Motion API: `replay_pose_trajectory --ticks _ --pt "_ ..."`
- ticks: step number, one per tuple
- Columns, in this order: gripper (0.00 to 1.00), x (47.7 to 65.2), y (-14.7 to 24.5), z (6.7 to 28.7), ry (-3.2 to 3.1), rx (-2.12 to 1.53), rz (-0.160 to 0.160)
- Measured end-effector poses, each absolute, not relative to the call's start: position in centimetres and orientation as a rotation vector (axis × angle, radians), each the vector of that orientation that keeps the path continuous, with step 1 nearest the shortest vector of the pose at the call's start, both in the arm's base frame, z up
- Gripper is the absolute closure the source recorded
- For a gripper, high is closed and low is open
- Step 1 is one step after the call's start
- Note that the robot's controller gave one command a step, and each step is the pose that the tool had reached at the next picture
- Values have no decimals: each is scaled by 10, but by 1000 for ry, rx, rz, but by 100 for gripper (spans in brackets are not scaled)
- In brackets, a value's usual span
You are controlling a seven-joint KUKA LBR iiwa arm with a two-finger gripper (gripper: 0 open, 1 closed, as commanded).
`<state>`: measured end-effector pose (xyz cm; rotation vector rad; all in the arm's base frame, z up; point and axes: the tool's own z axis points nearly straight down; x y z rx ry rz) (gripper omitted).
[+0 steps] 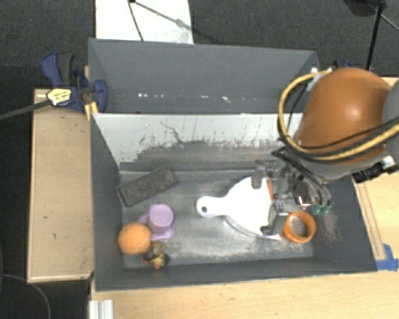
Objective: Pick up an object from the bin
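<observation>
Far left in the bin (110,178), front corner, sits an orange ball (134,238), with a small dark-and-yellow bit (157,259) just beside it. A purple cup-ish thing (161,220) touches the ball, and a dark grey block (146,183) lies behind them. In the middle there's a flat white paddle-shaped piece (236,208). My hand (274,201) is low over its right end. I honestly can't tell how open it is or whether it's got anything. An orange ring (299,226) lies just right of that.

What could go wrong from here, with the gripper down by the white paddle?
The gripper sits low over the right edge of the flat white paddle; lying so flat, it may slip or just get pushed. The orange ring lies right beside the gripper and could get caught instead.
</observation>
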<state>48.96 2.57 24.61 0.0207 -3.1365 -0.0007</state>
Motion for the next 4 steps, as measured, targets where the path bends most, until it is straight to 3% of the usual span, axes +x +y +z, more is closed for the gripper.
replay_pose_trajectory --ticks 1,2,3,4 --pt "0 491 26 250 -3144 19 -1" --pt "0 499 31 209 -3151 87 0" --pt "0 530 43 142 -3145 178 0" --pt "0 534 42 106 -3136 180 -1"
